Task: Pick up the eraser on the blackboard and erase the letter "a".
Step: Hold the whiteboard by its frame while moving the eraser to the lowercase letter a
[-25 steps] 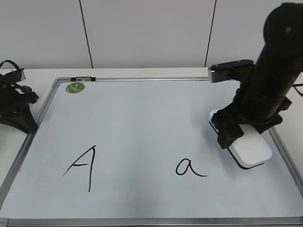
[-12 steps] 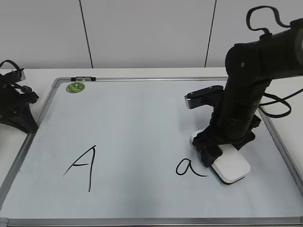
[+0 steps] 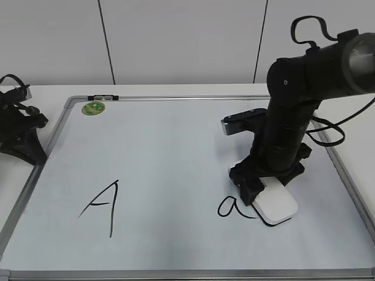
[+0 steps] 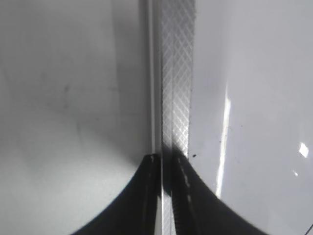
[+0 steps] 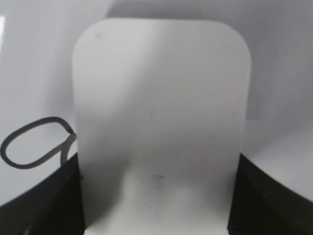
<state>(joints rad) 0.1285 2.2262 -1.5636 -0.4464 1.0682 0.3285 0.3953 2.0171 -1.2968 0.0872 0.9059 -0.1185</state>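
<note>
- Clamping the eraser (image 3: 272, 206) by its long sides: right gripper (image 3: 258, 184), black fingers (image 5: 39, 205) pressed against both flanks in the right wrist view.
- Lying flat on the blackboard (image 3: 176, 140), white top face up, dark underside edge just visible in the exterior view.
- Sitting just right of the letter "a" (image 3: 234, 207); left edge of the eraser (image 5: 159, 122) covering the right end of the marker stroke, loop of the letter "a" (image 5: 34, 144) fully exposed to its left.
- Reaching down steeply from the upper right of the exterior view, wrist camera bar jutting toward the board's middle.
- Parked at the far left of the exterior view: left gripper (image 3: 23, 137), on the board's left frame.
- Nearly closed, per the left wrist view: dark fingertips of left gripper (image 4: 166, 196) with only a narrow slit between, down on the board's silver frame (image 4: 176, 98), holding the board steady.
- Drawn at the lower left of the board: capital "A" (image 3: 102, 205), well apart from the eraser.
- Stuck near the top left corner: round green magnet (image 3: 93, 108).
</note>
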